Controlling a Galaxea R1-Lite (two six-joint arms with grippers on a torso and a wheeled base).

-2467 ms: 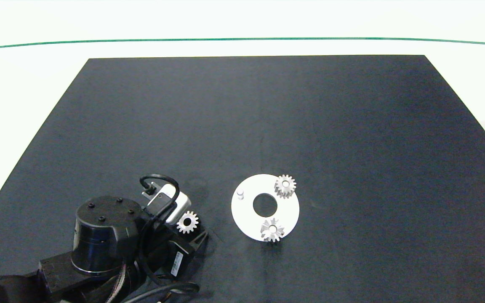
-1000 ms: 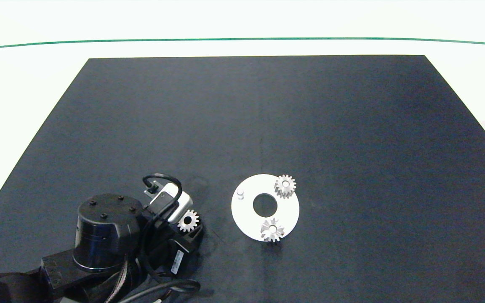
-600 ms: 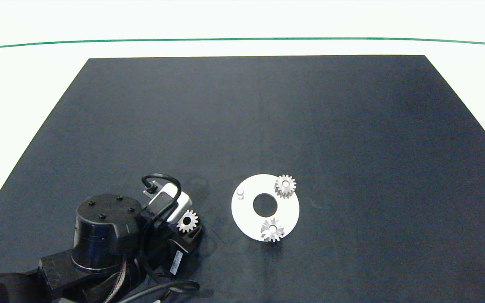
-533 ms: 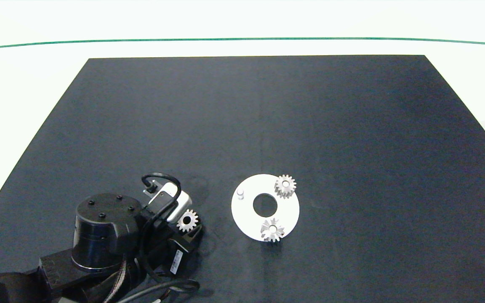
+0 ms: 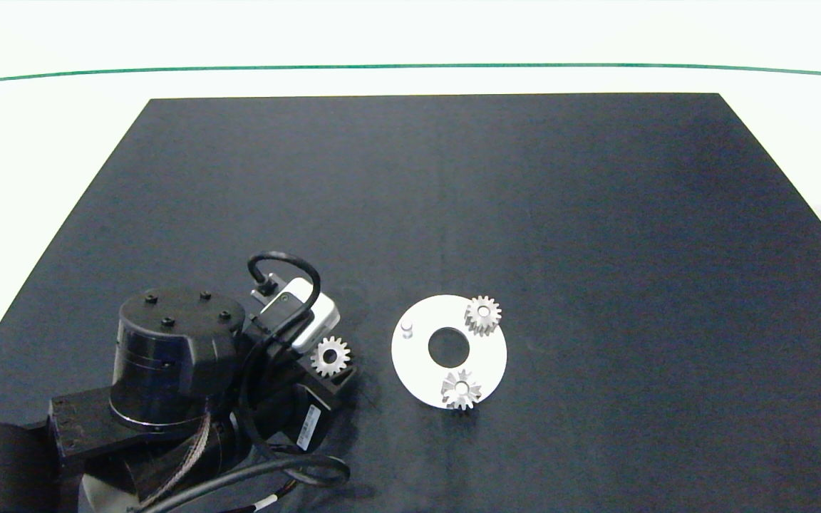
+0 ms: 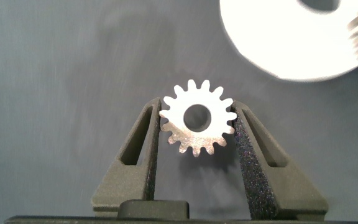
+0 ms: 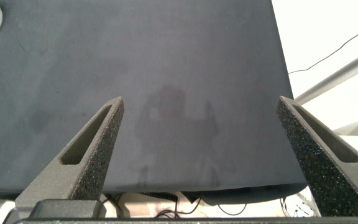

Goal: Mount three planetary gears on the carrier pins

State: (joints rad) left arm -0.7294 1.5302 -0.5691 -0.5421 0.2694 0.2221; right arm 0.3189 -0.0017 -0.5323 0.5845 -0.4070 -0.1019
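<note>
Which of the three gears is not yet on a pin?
The gear gripped by the left hand, beside the white disc; the other two gears sit on it.

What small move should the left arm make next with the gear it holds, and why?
Probably carry it across to above the bare carrier pin and line up the hole. The left gripper is shut on the third planetary gear, which sits short of the white carrier disc. The two other gears already sit on pins. The right gripper hangs open off to the side.
</note>
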